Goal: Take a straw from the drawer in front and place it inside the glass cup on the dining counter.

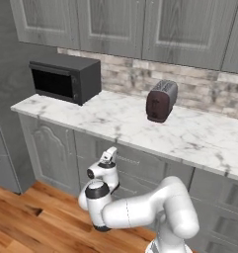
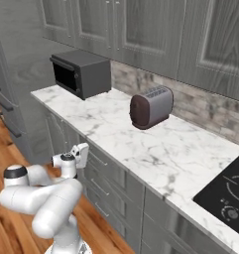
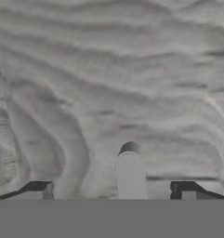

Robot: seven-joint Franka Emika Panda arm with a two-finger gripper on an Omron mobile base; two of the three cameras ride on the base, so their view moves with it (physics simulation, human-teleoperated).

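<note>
Gripper (image 3: 115, 190) spread wide, straddling the handle (image 3: 128, 174) of the shut drawer (image 3: 108, 93) under the worktop (image 1: 189, 136). Straw presumably inside. Risk: off-centre closure slips off the slim bar, drawer stays shut.

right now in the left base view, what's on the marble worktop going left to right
microwave → toaster, both standing on the marble worktop against the brick backsplash.
</note>
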